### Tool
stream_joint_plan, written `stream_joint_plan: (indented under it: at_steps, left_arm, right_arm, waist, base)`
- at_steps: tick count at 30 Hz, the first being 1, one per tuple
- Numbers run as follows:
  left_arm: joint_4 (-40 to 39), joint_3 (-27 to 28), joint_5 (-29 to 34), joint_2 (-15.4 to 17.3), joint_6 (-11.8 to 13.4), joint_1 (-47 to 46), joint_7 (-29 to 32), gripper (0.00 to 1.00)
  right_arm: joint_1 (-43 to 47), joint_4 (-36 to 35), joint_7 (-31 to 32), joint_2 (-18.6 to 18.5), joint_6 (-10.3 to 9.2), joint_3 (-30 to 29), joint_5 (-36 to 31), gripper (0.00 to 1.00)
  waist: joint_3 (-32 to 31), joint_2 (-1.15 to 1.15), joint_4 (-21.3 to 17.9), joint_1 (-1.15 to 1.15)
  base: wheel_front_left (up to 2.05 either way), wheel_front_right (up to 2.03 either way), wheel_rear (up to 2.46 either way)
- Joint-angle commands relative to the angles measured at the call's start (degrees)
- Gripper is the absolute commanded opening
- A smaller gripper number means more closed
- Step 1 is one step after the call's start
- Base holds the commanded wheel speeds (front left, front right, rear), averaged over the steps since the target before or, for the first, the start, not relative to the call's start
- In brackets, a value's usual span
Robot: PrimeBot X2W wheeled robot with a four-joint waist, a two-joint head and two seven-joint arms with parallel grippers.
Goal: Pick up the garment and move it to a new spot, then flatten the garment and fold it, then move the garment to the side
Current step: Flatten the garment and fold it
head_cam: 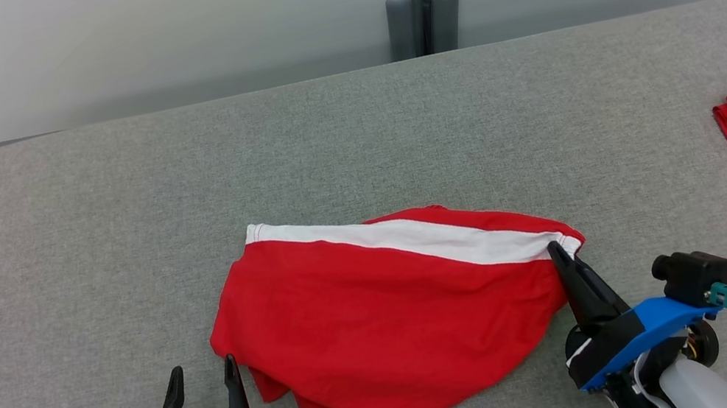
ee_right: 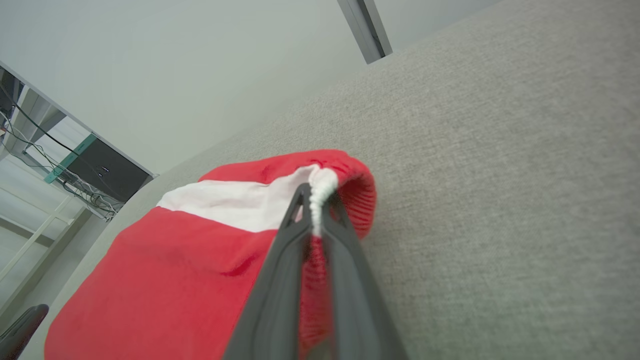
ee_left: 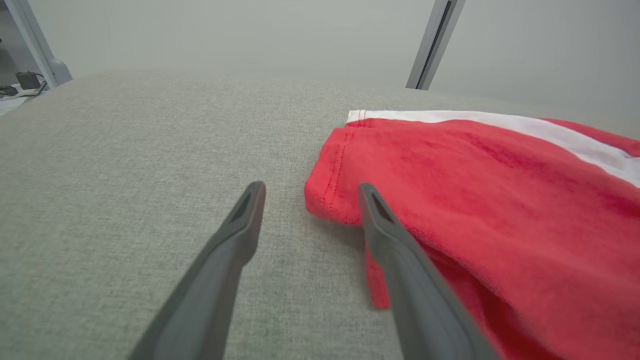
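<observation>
Garment, soft red knit, white band [head_cam: 381, 305]: limp, light; lies on grey fabric bench [head_cam: 109, 204] between both sets of fingers.
Right fingers [head_cam: 574, 275]: clamped on band corner.
Left fingers [head_cam: 237, 405]: spread apart, just beside opposite hem; suggested grip point.

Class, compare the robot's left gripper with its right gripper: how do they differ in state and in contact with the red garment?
The left gripper has its fingers spread apart; the right gripper has them pinched together. The left gripper holds nothing, beside the red garment at its left edge; the right gripper clamps its white-banded corner. Both have dark fingers and blue mounts.
</observation>
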Motion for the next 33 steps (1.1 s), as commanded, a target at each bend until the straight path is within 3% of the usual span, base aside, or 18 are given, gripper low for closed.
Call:
stream_joint_plan:
  at_steps: [1, 12, 19, 25, 33]
  left_arm:
    - [-0.1, 0.1, -0.2, 0.0, 0.1, -1.2, -0.1, 1.00]
    - [-1.1, 1.2, -0.9, 0.0, -2.0, -6.6, -0.1, 1.00]
    - [7.5, 0.5, -2.9, 1.0, -4.1, -17.4, -0.1, 1.00]
    - [19.6, -7.1, -8.7, 4.0, -4.6, -29.5, 4.8, 1.00]
    - [25.3, -17.2, -20.4, 7.6, -4.4, -36.8, 13.4, 1.00]
  right_arm:
    - [0.7, -0.5, -0.1, -0.1, 0.00, -0.3, -0.5, 0.00]
    - [-0.3, -2.0, -0.1, -0.3, 0.00, -0.4, -2.9, 0.00]
    - [-1.1, -2.6, -0.1, -0.4, 0.00, 0.2, -4.4, 0.00]
    - [-2.1, -3.0, -0.1, -0.4, 0.00, 1.1, -4.8, 0.00]
    - [-2.8, -3.2, -0.1, -0.7, 0.00, 1.4, -5.1, 0.00]
  waist:
    - [0.0, 0.00, -0.1, -0.01]
    - [2.2, 0.00, -0.8, -0.01]
    - [4.3, 0.00, -1.1, -0.01]
    - [6.3, 0.00, -2.2, -0.01]
    - [8.1, 0.00, -3.3, -0.01]
  base:
    - [0.00, 0.00, 0.00]
    - [0.00, 0.00, 0.00]
    - [0.00, 0.00, 0.00]
    - [0.00, 0.00, 0.00]
    - [0.00, 0.00, 0.00]
